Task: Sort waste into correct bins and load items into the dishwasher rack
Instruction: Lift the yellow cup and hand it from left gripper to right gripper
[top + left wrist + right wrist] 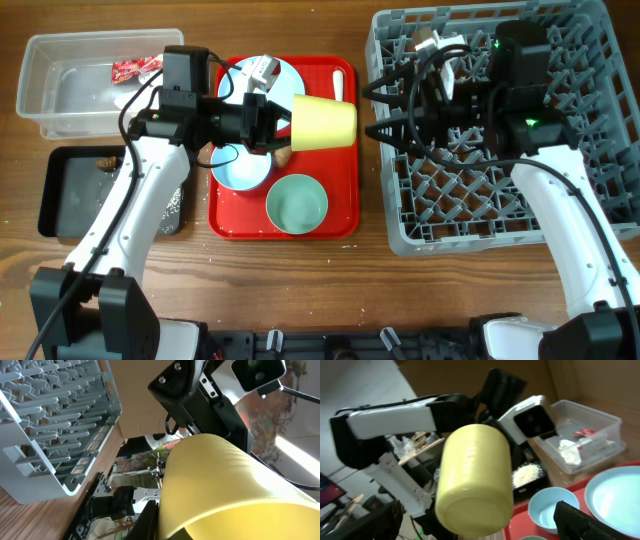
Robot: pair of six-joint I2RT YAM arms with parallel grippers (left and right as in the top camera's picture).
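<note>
We are clamping the small yellow plastic cup (325,122) sideways in our left gripper (268,122) above the flat red serving tray (345,215) — our right gripper (380,110) is hanging wide open and empty over the left edge of the grey pegged plastic rack (470,243).

A flat red serving tray (340,215) lies about in the middle of the wooden table (300,290), its long sides running away from the robot. The table is brown with a visible grain. Behind it stands a plain brown wall (140,400), maybe cardboard.
</note>
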